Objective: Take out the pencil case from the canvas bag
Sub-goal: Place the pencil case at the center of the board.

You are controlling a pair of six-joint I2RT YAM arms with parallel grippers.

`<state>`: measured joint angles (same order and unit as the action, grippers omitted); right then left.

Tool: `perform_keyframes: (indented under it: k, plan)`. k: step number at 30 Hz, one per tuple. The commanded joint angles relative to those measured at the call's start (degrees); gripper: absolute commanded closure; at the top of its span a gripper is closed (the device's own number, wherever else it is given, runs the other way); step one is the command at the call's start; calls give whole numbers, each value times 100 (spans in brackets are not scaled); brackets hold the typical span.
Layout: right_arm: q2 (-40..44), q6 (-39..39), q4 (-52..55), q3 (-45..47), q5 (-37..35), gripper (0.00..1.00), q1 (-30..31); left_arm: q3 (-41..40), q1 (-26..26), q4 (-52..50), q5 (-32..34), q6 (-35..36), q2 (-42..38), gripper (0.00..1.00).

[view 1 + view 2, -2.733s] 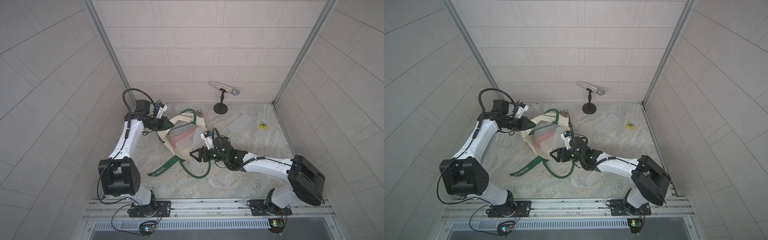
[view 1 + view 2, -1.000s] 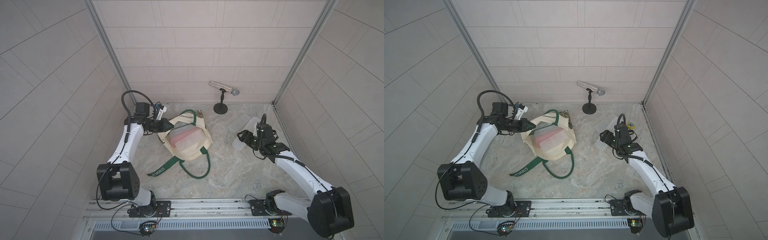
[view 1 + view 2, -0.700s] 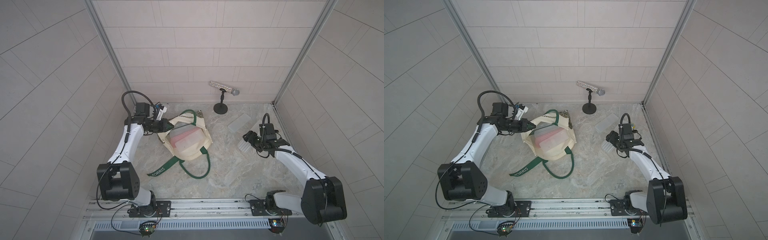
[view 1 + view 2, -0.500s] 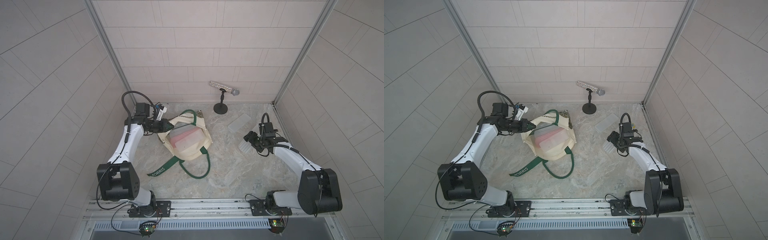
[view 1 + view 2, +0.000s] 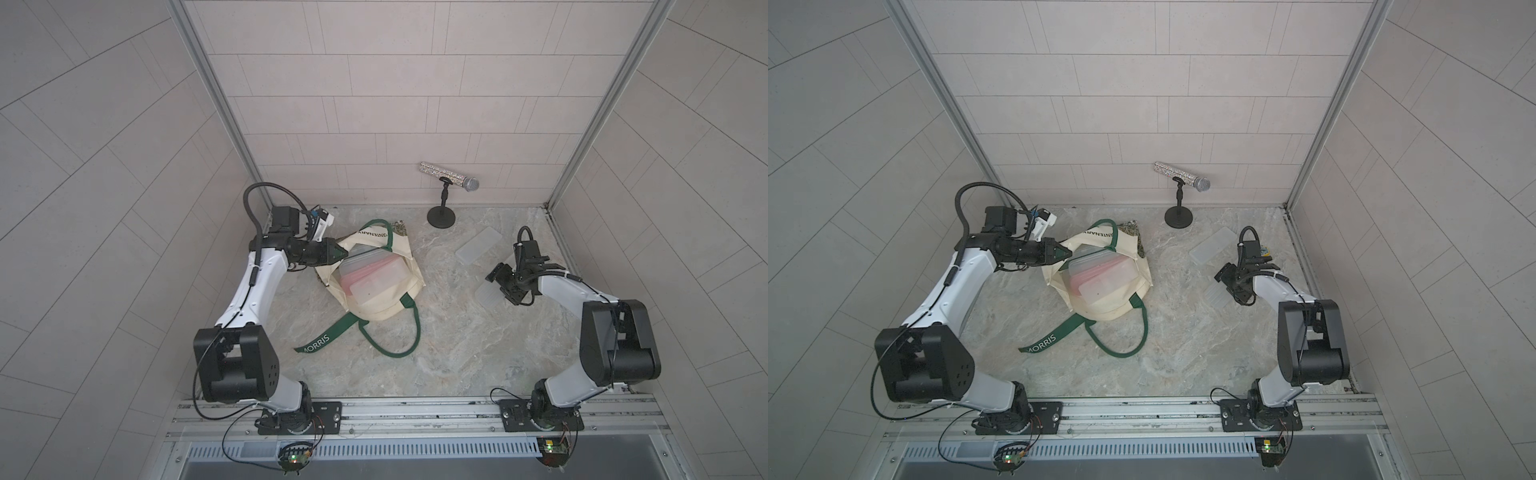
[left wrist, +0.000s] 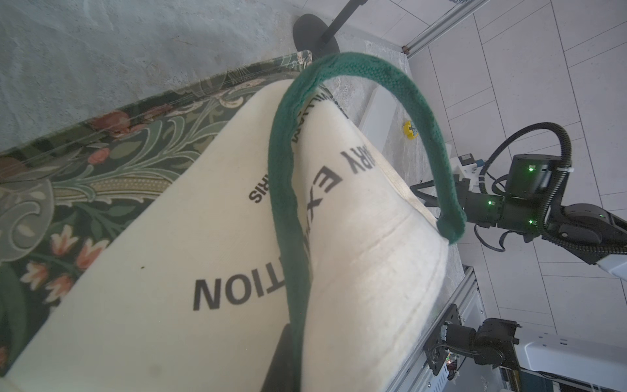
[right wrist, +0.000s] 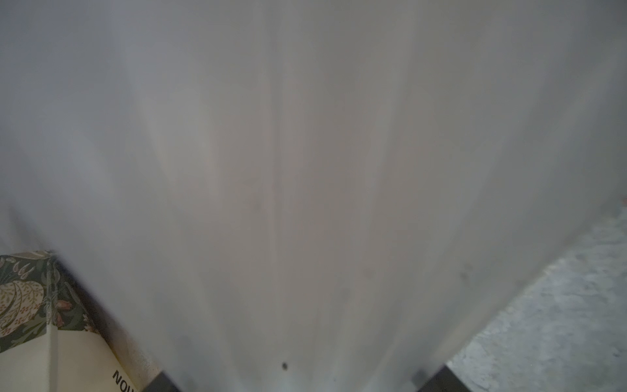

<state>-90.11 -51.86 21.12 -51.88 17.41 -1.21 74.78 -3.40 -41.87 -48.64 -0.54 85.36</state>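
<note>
Pencil case (image 5: 485, 296) well apart from canvas bag (image 5: 388, 309), open table (image 5: 451, 328) between

Cream, green-handled canvas bag (image 5: 374, 309) is laid open-mouthed on the tabletop (image 5: 457, 353), mid-left. Frosted translucent pencil case (image 5: 484, 294) is seen outside it, well to the right.

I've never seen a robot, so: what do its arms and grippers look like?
The left arm and right arm have white links, bulky black joints and black ribbed cables. The left gripper and right gripper are black. Small green lights dot the right arm.
</note>
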Motion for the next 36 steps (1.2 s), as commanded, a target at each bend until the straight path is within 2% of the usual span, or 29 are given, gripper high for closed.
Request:
perform_keyframes:
  k: [1,14,19,23,30,36]
  plan:
    - [-156,-235,12,-91,64,33,-35,-68,-4,47,-119,-18,-156,100]
    - [-898,-587,-228,-481,-12,26,-46,-84,-4,75,-92,-26,-116,100]
    - [-1170,-667,-293,-755,65,13,-46,-72,-6,100,-97,-65,-27,100]
    - [-1166,-769,-318,-737,-91,7,-46,-51,-12,87,-117,-78,18,100]
    - [-1054,-788,-446,-571,-116,4,-46,-90,-7,126,-83,-69,-15,100]
    - [-551,-845,-732,-72,-40,1,-29,-80,-5,135,-65,-63,-20,100]
